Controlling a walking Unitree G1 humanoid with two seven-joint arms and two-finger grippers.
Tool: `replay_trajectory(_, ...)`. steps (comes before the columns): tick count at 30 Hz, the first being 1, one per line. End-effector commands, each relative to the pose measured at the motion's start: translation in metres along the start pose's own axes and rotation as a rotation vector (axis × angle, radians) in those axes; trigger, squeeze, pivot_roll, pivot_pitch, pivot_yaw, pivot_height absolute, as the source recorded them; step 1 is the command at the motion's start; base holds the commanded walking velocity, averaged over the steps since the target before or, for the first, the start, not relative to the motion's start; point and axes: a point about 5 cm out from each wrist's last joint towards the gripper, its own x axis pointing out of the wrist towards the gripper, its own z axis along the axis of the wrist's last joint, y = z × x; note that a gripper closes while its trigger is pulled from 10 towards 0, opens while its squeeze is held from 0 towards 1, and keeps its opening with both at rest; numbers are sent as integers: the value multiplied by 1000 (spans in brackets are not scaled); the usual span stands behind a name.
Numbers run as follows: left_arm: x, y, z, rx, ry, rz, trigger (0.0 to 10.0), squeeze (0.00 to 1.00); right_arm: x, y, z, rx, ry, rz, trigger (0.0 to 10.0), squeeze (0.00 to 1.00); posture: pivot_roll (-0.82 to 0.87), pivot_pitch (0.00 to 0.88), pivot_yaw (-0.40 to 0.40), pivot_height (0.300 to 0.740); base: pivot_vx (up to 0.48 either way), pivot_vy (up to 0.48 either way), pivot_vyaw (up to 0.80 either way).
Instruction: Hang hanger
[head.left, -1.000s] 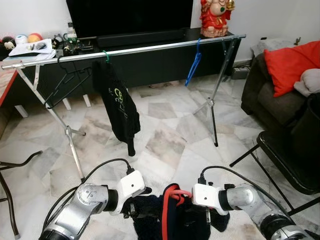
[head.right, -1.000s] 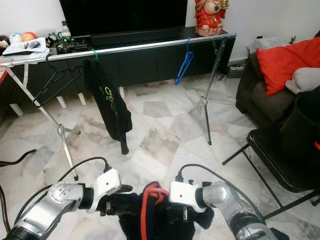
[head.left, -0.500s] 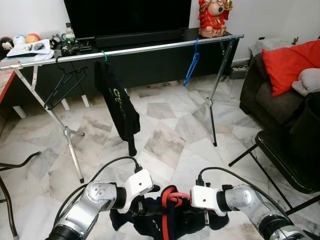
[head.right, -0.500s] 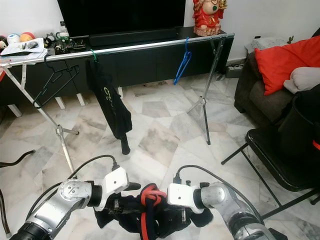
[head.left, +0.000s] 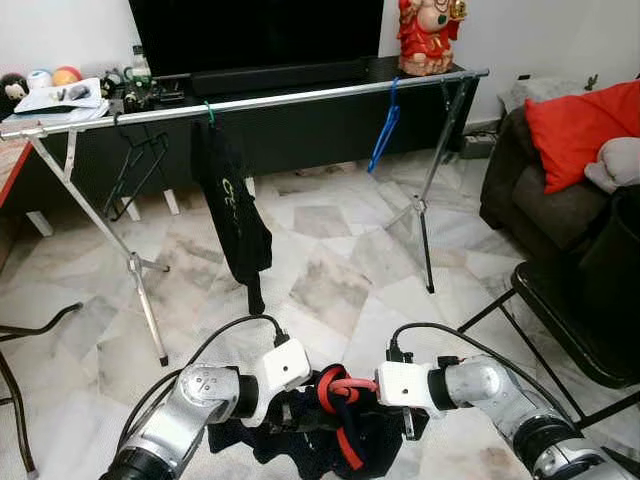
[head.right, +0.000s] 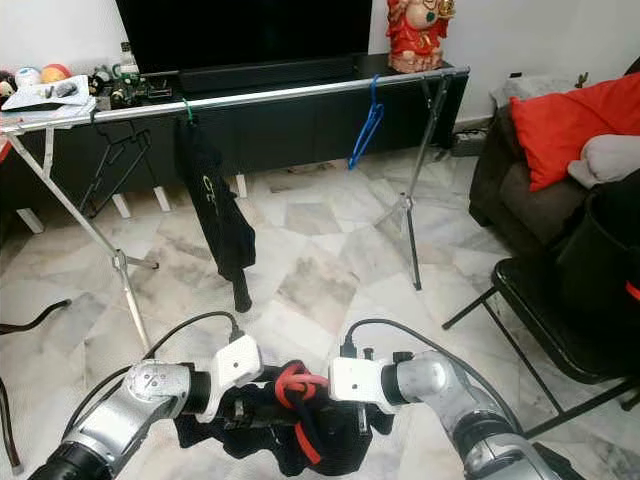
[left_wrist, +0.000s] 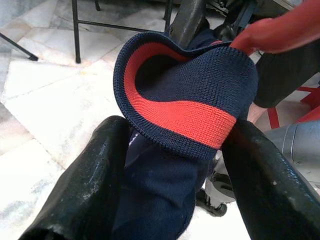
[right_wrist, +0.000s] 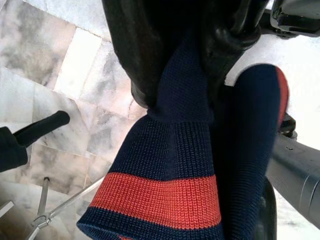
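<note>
Low in front of the robot, well above the marble floor (head.left: 330, 270), both grippers hold one navy garment with red bands (head.left: 340, 440) between them. Left gripper (left_wrist: 172, 165): fingers set either side of the ribbed cuff, which bulges between them, so it is clenched on the knit. Right gripper (right_wrist: 187, 85): fingers pinched tight on a fold of the same fabric, the striped hem hanging free beyond them. Holding the piece from two sides appears meant to keep it spread and off the floor for hanging.

A red loop (head.left: 338, 385) rises from the bundle between the wrists; whether it is a hanger hook or twisted trim cannot be determined.

Clothes rail (head.left: 250, 100) stands well ahead, across the front of the dark TV cabinet (head.left: 300, 135). It already carries a black wire hanger (head.left: 135, 170), a black garment on a green hook (head.left: 232, 215) and an empty blue hanger (head.left: 385, 125). Judgement: the rail section between the black garment and the blue hanger offers room, but the robot is not yet within reach.
</note>
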Motion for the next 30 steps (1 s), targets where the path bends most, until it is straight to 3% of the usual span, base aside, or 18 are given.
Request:
replay_trajectory(1,2,0,0,8,4,-2,9647,0,-1,-9,11,-28,-53,-33,0,0,85,65,-8,740,0,0,0)
replay_trajectory(3,3,0,0,5,0,-4,8667,0,-1,-11,12,-27,-56,-40,0,0,85,65,-8,740,0,0,0)
replay_trajectory(6,3,0,0,-1,-3,-5,8000,0,-3,-13,12,-26,-57,-50,0,0,83,75,-11,740,0,0,0)
replay_trajectory(7,3,0,-1,-4,-5,-6,6118,0,-3,-15,13,-23,-59,-59,0,0,82,76,-12,740,0,0,0)
replay_trajectory(8,4,0,-1,-11,-8,-8,5569,0,-4,-16,14,-21,-62,-66,0,0,82,76,-12,740,0,0,0)
replay_trajectory(9,4,0,-1,-15,-10,-10,5569,0,-4,-17,14,-20,-63,-70,0,0,80,78,-11,740,0,0,0)
replay_trajectory(10,5,0,-1,-19,-12,-9,4745,0,-4,-18,15,-19,-65,-76,0,0,80,78,-11,740,0,0,0)
replay_trajectory(13,6,-1,-2,-28,-16,-12,4314,0,-5,-20,16,-14,-71,-87,0,0,80,78,-11,740,0,0,0)
replay_trajectory(15,6,-1,-2,-29,-17,-14,2941,0,-5,-21,17,-12,-74,-90,0,0,80,82,-11,740,0,0,0)
replay_trajectory(20,7,0,-1,-30,-21,-14,2588,0,-4,-22,18,-10,-76,-93,0,0,81,84,-13,740,0,0,0)
replay_trajectory(23,8,-1,-2,-37,-26,-17,275,0,-4,-22,18,-2,-79,-100,0,0,81,86,-12,740,0,0,0)
replay_trajectory(30,8,-2,-1,-42,-28,-24,0,0,-4,-24,19,5,-81,-114,0,0,81,90,-10,740,0,0,0)
